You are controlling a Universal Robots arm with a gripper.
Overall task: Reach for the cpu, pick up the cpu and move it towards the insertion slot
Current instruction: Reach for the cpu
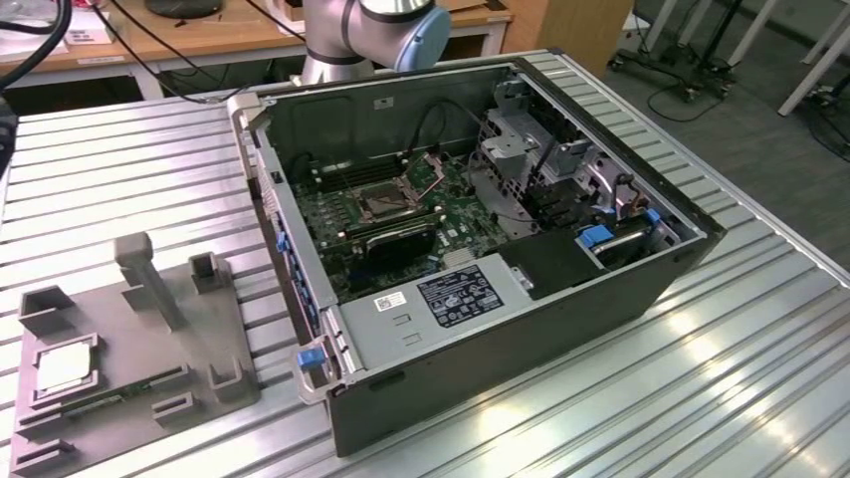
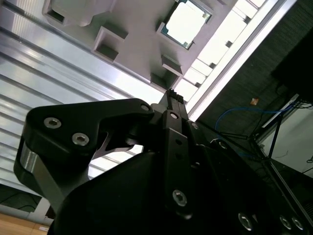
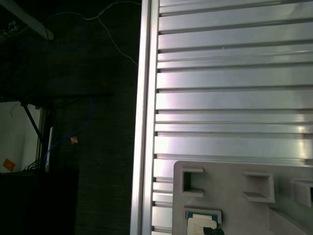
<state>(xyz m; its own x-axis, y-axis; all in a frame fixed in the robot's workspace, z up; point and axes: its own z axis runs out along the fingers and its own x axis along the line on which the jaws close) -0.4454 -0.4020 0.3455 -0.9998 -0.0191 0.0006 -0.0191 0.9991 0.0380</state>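
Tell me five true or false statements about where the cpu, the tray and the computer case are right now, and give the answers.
1. The cpu lies in the grey tray. True.
2. The cpu sits in the insertion slot. False: the slot shows a dark centre, and the cpu is in the tray.
3. The computer case is closed. False: it lies open, with the green motherboard showing.
4. A green memory stick lies in the tray too. True.
5. The tray is at the exterior view's right of the case. False: it is at the left.
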